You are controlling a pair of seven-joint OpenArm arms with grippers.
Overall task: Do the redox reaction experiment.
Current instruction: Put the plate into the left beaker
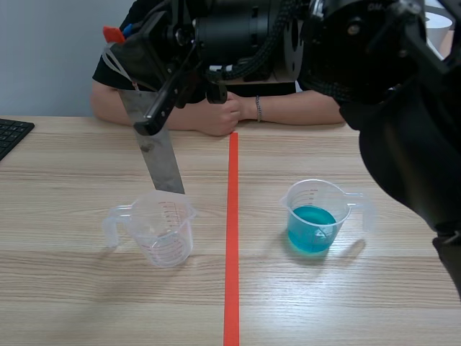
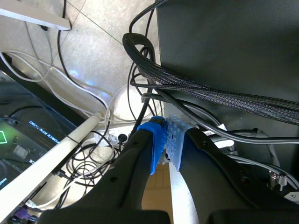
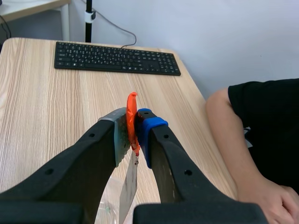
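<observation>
Over the left half of the wooden table (image 1: 65, 303), the thin grey metal strip (image 1: 160, 162) hangs tilted from an orange plastic clip (image 3: 132, 116). Its bottom end is at the rim of the empty clear plastic measuring cup (image 1: 162, 231), in or behind it, can't tell. Looks light, stiff and slick, so I'd hold the clip. Right gripper (image 3: 133, 128) is clamped on that clip, raised high; left gripper (image 2: 166, 140) is pressed together on nothing.

Two measuring cups (image 1: 164, 229) (image 1: 315, 216); one metal strip (image 1: 160, 155); one keyboard (image 3: 117, 58); one person (image 1: 302, 108).
</observation>
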